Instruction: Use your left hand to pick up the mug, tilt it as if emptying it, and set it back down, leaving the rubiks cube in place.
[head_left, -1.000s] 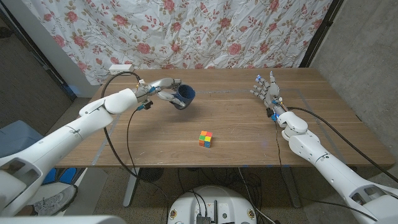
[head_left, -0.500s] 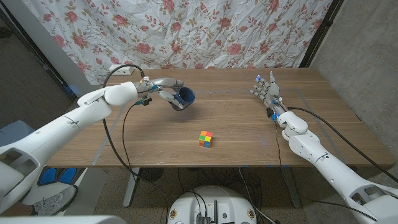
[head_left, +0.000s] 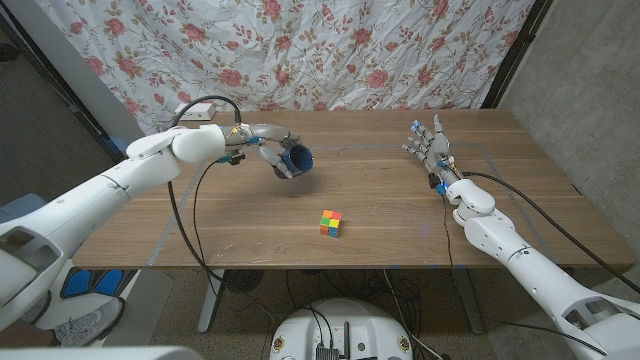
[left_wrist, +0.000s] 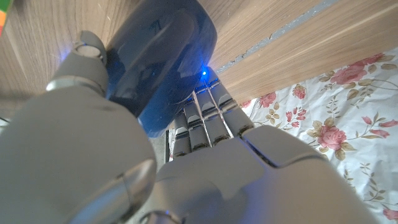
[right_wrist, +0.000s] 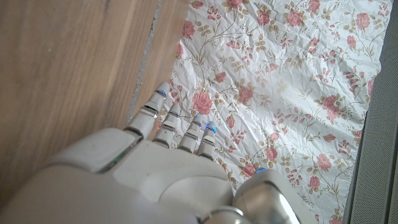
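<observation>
The mug (head_left: 294, 158) is being held clear of the table (head_left: 400, 215) by the left hand (head_left: 262, 146), over the far left part of the tabletop, and is being tipped so that its opening faces outward toward the table's middle. In the left wrist view, the blue body (left_wrist: 158, 68) is being grasped between the fingers (left_wrist: 205, 118) and the thumb (left_wrist: 84, 53). The tilt is judged to be under way. For a clean pour motion, the rotation is best taken at the wrist while the grasp is being kept firm, since a glazed wall is likely to slip. The rubiks cube (head_left: 331, 223) is lying nearer the front edge, well apart from the mug; the return path is best kept over the far side. The right hand (head_left: 427, 148) is being held released, fingers apart and pointing level toward the far edge, grasping nothing.
</observation>
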